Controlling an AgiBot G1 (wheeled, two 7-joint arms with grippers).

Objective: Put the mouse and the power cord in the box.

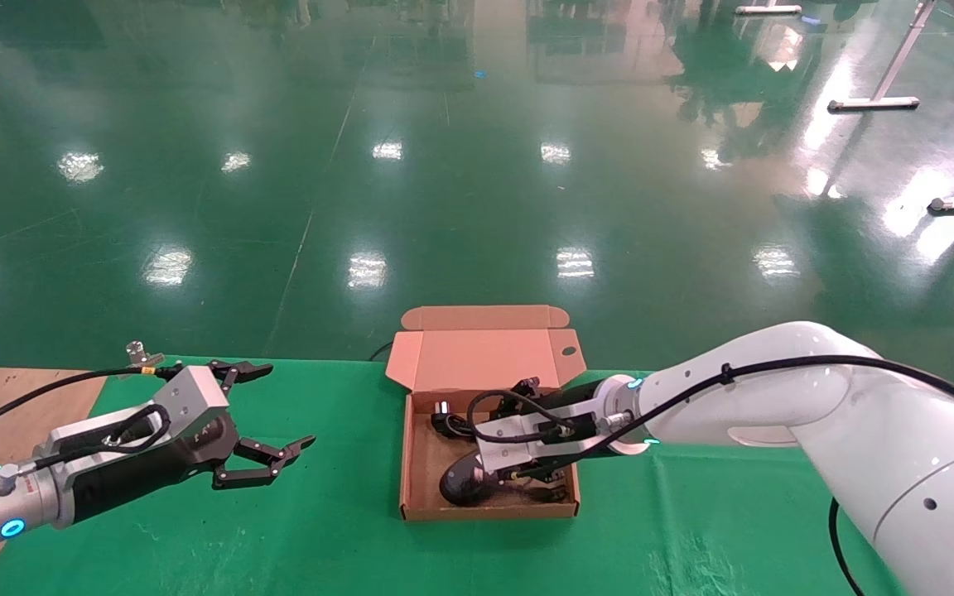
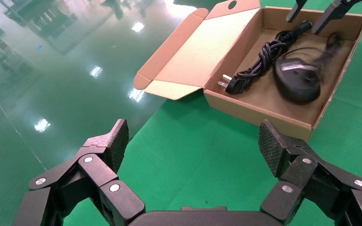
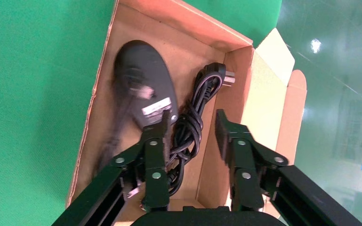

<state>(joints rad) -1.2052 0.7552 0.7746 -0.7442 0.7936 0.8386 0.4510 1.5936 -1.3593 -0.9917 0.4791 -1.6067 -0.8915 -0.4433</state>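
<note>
Left gripper is hanging spread and idle over the green cloth. Rightward, the box is already holding the mouse and power cord. Right gripper is hovering slightly open above them; lifting straight up should avoid snagging cables.

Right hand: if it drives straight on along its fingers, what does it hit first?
Probably the power cord: the right hand is open over the box, with the coiled cord between its fingers. The mouse lies just beside one finger. Depth is unclear.
</note>
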